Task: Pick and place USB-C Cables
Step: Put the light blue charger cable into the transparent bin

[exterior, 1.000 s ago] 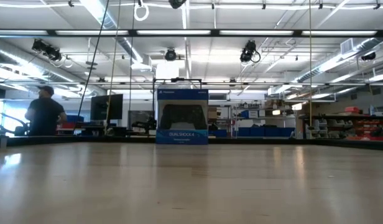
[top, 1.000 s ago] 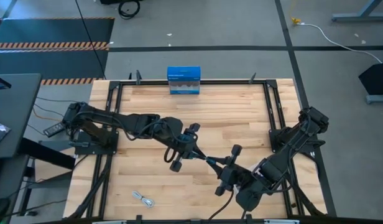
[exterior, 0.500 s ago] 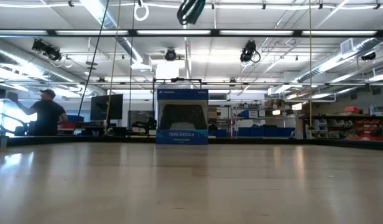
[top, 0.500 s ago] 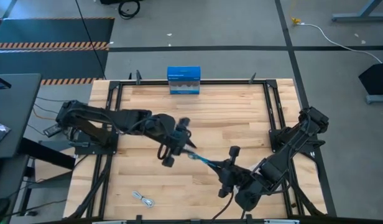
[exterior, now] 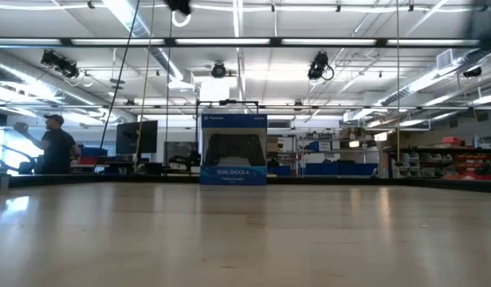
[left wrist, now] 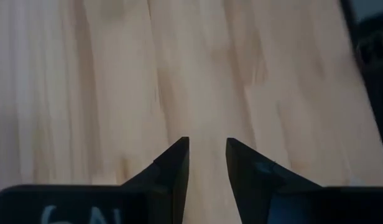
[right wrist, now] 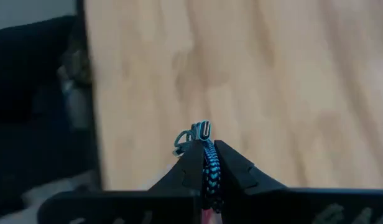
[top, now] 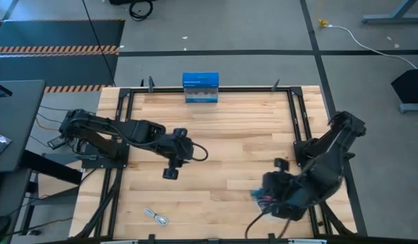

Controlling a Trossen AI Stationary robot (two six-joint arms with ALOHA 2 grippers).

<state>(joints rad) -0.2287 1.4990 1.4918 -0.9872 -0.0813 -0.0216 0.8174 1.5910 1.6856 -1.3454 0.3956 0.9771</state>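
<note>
Teal USB-C cable [right wrist: 208, 163] clenched in right gripper [right wrist: 207, 163], near right; carrying step, placement next. Left gripper [left wrist: 207, 163] released, empty, mid-table.

A wood table [top: 222, 122] holds a blue box [top: 200, 87] (standing at the far edge, well beyond the left claw [top: 170, 173]) and a white-grey cable [top: 155, 217] lying nearer, past that claw's other side.

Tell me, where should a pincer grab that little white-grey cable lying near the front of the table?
Probably across the middle of the white-grey cable, coming straight down from above. It lies flat on the bare wood as a thin bundle running diagonally, so the fingers should straddle its narrow width. The left pincer, open and empty, is nearer.
</note>
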